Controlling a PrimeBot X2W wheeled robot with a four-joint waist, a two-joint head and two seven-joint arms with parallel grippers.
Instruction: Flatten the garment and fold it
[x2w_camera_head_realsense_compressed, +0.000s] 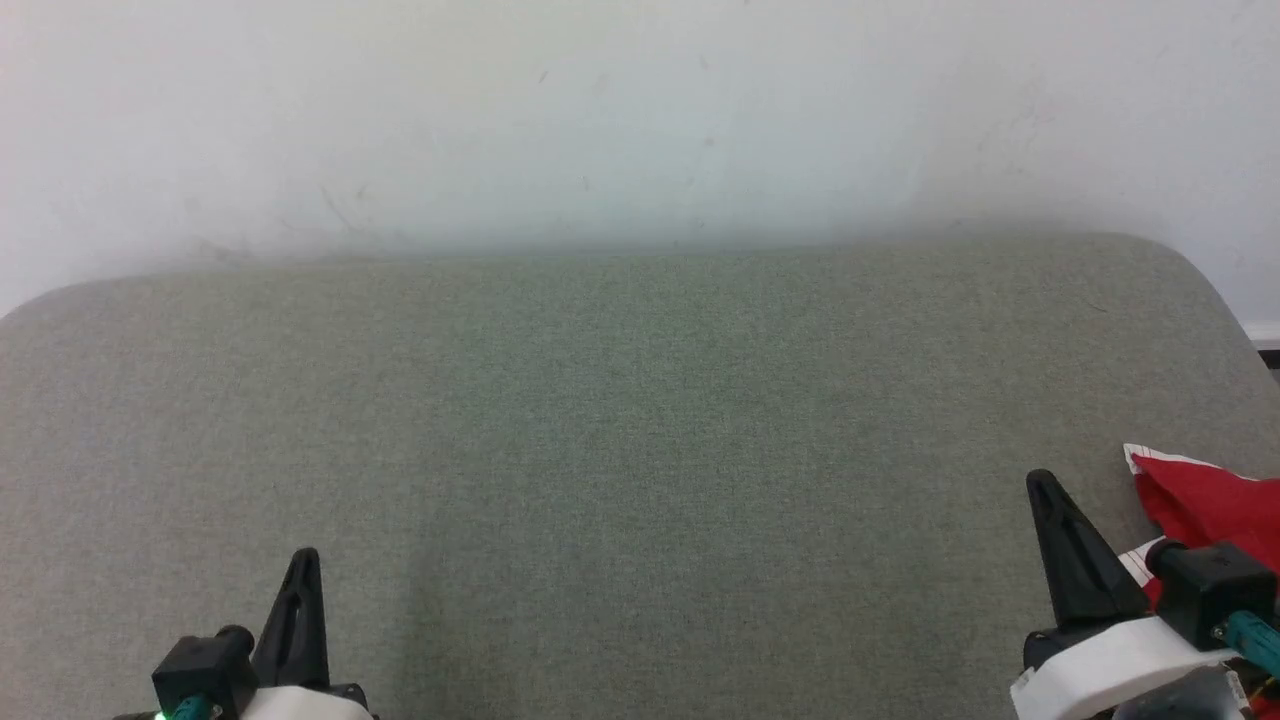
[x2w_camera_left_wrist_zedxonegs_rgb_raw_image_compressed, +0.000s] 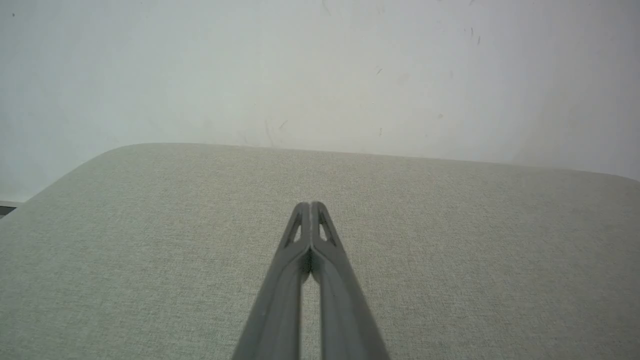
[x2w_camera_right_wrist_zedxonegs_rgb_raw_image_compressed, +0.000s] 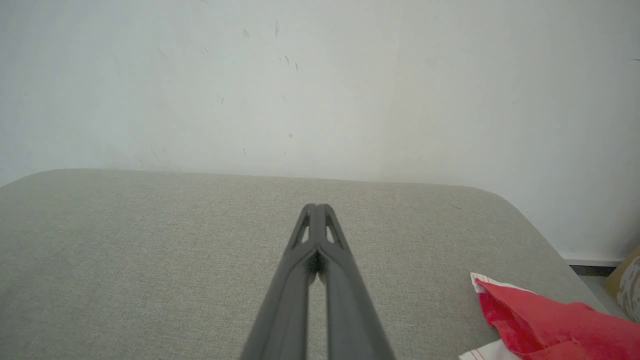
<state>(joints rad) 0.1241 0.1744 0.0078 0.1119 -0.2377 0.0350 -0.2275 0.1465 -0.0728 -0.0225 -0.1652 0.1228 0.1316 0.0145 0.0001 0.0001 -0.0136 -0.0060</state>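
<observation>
- Plain white wall (x2w_camera_head_realsense_compressed: 640, 120), lightly scuffed, stands behind a wide counter (x2w_camera_head_realsense_compressed: 640, 420) covered in grey-green woven fabric with rounded far corners.
- Most of the counter top is bare, which leaves plenty of room for spreading cloth.
- The garment (x2w_camera_head_realsense_compressed: 1210, 505), red cloth with white trim, lies bunched at the counter's right edge and runs partly out of the head view. Its print and waistband cannot be made out.
- The left claw (x2w_camera_left_wrist_zedxonegs_rgb_raw_image_compressed: 310, 206) sits low at the near left, well apart from the garment. Its two dark fingers are pressed together at the tips and hold nothing.
- The right claw (x2w_camera_right_wrist_zedxonegs_rgb_raw_image_compressed: 314, 206) sits at the near right, just beside the garment. It is also closed and empty, and it points toward the wall rather than at the cloth.
- The task looks barely begun, and the step in hand appears to be fetching the garment into the middle.
- To do it well, the right claw likely needs to open, turn toward the cloth and pinch a single edge, such as the white-trimmed corner (x2w_camera_right_wrist_zedxonegs_rgb_raw_image_compressed: 482, 281), not a thick wad.
- Dragging the cloth low across the counter toward the centre should bring it within the left claw's reach.
- One risk is that a push near the edge could send the garment off the counter.
</observation>
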